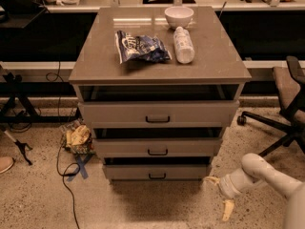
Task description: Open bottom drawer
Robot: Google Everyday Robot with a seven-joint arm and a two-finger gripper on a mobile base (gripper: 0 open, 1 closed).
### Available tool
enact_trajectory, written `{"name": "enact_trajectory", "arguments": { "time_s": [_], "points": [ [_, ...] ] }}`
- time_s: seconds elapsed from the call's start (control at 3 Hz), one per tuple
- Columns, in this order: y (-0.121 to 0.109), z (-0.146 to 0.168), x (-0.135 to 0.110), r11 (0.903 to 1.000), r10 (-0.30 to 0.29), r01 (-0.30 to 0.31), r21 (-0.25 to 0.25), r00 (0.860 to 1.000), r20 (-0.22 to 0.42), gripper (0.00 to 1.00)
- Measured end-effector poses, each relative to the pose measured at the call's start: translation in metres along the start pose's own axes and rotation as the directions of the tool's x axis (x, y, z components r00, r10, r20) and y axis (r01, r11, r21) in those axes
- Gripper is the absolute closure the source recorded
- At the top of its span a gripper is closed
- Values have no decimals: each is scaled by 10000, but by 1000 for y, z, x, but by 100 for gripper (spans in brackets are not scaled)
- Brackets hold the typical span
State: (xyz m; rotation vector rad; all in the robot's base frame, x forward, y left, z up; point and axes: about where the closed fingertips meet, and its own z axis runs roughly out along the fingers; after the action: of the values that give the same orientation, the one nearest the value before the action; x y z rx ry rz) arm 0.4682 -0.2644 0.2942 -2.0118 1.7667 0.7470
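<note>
Jaws of the gripper [218,194] are spread wide, with nothing held between them; its two pale yellow fingers [228,209] stick out low down, just off the right front corner of the cabinet [95,66], close to the speckled floor [38,199]. Left of the cabinet, a crumpled yellow bundle [78,137] sits on the floor, with a thin black cable [63,178] and a cross of blue tape [81,165] near it. The cabinet is a grey-brown box with a flat, smooth top. On that top lie a shiny, crinkly blue snack bag [140,46], then a white bottle [183,44] on its side, with a round white bowl [178,16] behind them. Down the front of the cabinet are three drawers. The bottom drawer [128,171] is the lowest one, right by the floor. It is a long, flat strip that runs from left to right, and its front faces the camera. A small dark bar handle [157,176] sits in the middle of it, and a dark gap shows above it. The robot's smooth, round, cream arm [267,173] reaches in from the right of the cabinet. A dark office chair [288,92] stands farther right.
</note>
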Motion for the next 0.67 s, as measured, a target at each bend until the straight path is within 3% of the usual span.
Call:
{"name": "enact_trajectory", "arguments": {
  "time_s": [0.33,0.67],
  "points": [
    [-1,16,-10,9892,-1413,1402,420,9897,245,0],
    [-14,49,-24,9447,-3210,3140,941,9444,713,0]
  ]
}}
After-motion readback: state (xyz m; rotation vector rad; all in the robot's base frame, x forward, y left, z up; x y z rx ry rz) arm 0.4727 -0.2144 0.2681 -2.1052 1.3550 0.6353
